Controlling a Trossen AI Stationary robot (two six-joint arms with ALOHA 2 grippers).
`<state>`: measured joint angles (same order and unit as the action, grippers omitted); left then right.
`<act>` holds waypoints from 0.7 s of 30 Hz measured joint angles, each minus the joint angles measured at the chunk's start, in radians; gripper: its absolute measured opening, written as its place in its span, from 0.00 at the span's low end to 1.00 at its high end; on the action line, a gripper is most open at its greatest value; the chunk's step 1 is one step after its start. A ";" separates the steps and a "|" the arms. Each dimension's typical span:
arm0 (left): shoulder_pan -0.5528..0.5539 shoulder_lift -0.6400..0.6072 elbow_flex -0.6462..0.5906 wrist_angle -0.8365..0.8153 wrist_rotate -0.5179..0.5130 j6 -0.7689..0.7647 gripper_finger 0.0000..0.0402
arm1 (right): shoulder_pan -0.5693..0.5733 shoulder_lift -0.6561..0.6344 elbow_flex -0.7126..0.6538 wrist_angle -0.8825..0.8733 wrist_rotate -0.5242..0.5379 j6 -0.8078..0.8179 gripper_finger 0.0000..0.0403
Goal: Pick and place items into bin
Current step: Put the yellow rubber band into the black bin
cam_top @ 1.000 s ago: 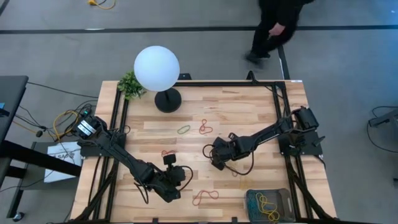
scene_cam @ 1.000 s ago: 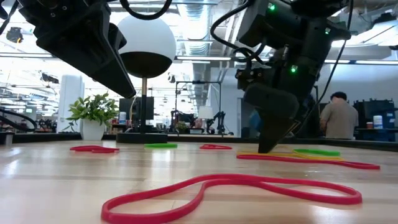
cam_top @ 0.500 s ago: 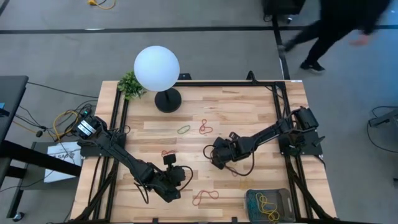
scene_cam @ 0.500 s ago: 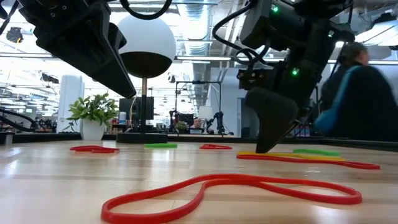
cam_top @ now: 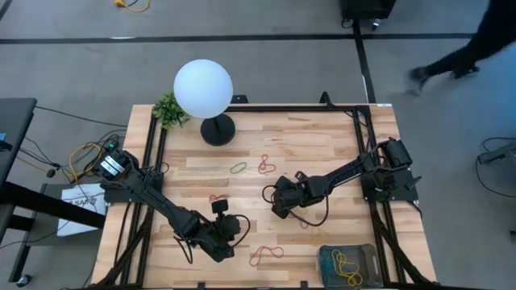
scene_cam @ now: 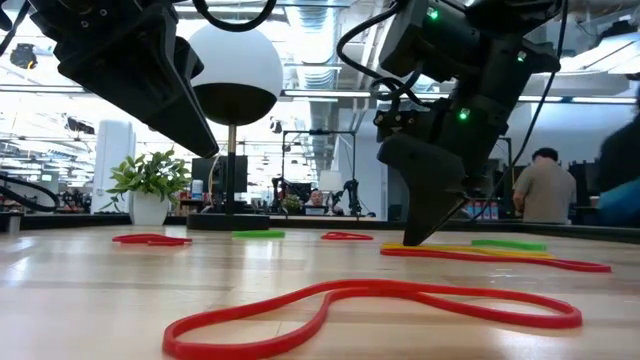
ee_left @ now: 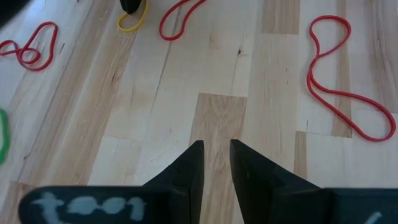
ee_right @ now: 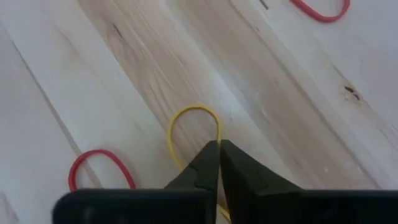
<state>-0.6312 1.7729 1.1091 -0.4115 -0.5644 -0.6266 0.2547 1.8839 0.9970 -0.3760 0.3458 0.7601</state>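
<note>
My right gripper [ee_right: 219, 147] [cam_top: 272, 198] is down at the table's middle, shut on a yellow rubber band [ee_right: 191, 119] [scene_cam: 468, 247]. A red band [ee_right: 101, 163] [scene_cam: 495, 260] lies flat beside it, and a green band [scene_cam: 510, 243] lies just beyond. My left gripper [ee_left: 216, 148] [cam_top: 231, 226] hovers over bare wood near the front, open by a narrow gap. A long red band [ee_left: 341, 81] [cam_top: 266, 255] lies near it. The mesh bin [cam_top: 347, 265] sits at the near right corner with yellow bands inside. More red bands [cam_top: 264, 164] [cam_top: 218, 198] and a green one [cam_top: 239, 167] lie mid-table. My right gripper pinches one side of the yellow band's loop [ee_right: 217, 133] between its two fingertips, coming from above and slanting down. The rest of the loop lies flat on the wood ahead of the fingers.
A white globe lamp [cam_top: 203, 89] on a black base and a small plant [cam_top: 169, 109] stand at the far left of the table. Black frame rails run along both sides. A person [cam_top: 463, 52] passes on the floor beyond the far right corner.
My right gripper has shifted slightly toward the table's left while staying low at the table. A person has walked past beyond the table's far edge, toward the right.
</note>
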 joint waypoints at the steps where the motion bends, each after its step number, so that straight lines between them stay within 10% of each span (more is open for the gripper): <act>1: 0.000 0.000 0.000 0.000 0.000 0.000 0.17 | 0.002 0.001 0.000 0.004 0.008 0.000 0.02; 6: 0.000 0.000 0.000 -0.001 0.000 0.002 0.17 | 0.021 -0.019 0.037 -0.071 0.004 -0.006 0.01; 15: 0.000 0.000 0.000 -0.001 0.000 0.003 0.17 | 0.153 -0.165 0.410 -0.787 -0.064 0.240 0.00; 21: 0.000 0.000 0.000 -0.001 0.000 0.009 0.17 | 0.351 -0.247 0.609 -0.900 -0.279 0.469 0.00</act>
<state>-0.6313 1.7729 1.1091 -0.4122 -0.5644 -0.6172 0.6060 1.6371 1.6062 -1.2758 0.0671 1.2295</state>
